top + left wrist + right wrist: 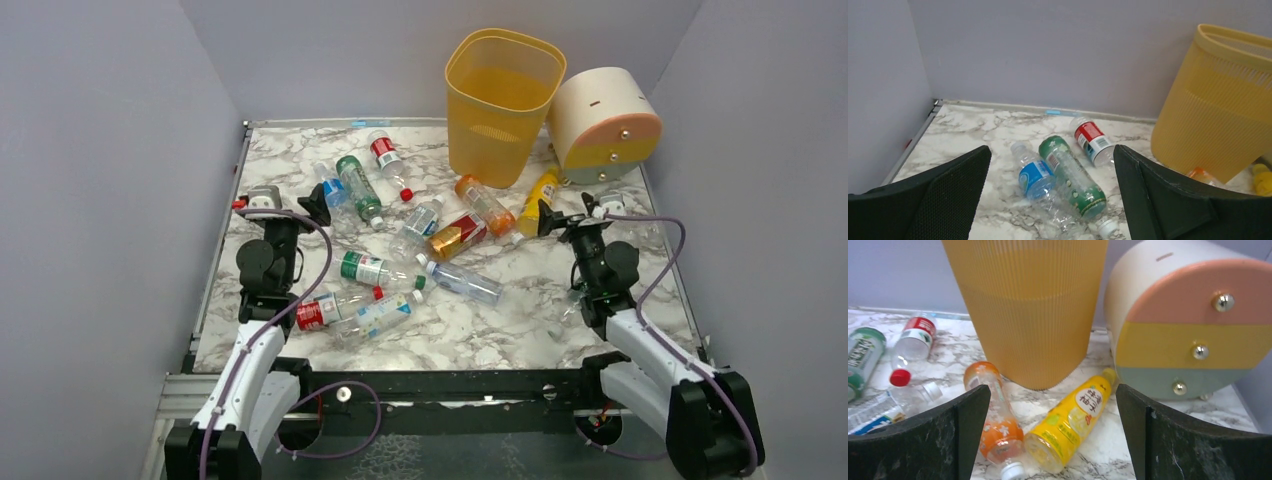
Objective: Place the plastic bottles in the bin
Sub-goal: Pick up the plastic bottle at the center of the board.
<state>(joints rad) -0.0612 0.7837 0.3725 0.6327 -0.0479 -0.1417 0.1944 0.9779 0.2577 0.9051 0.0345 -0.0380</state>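
Holding left and right jaws wide apart, gripping nothing, near plastic bottles (458, 236) lying scattered on marble counter (520, 330), bin (500, 110) standing upright behind, beside cylinder (600, 125)

This looks like a robotics lab's test cell rather than a lived-in room: a marble-patterned table (500, 335) is boxed in by bare grey walls (100, 150) at 9, 12 and 3 o'clock, with two cabled robot arms (262, 265) bolted to a black metal frame (440, 385) at 6 o'clock.
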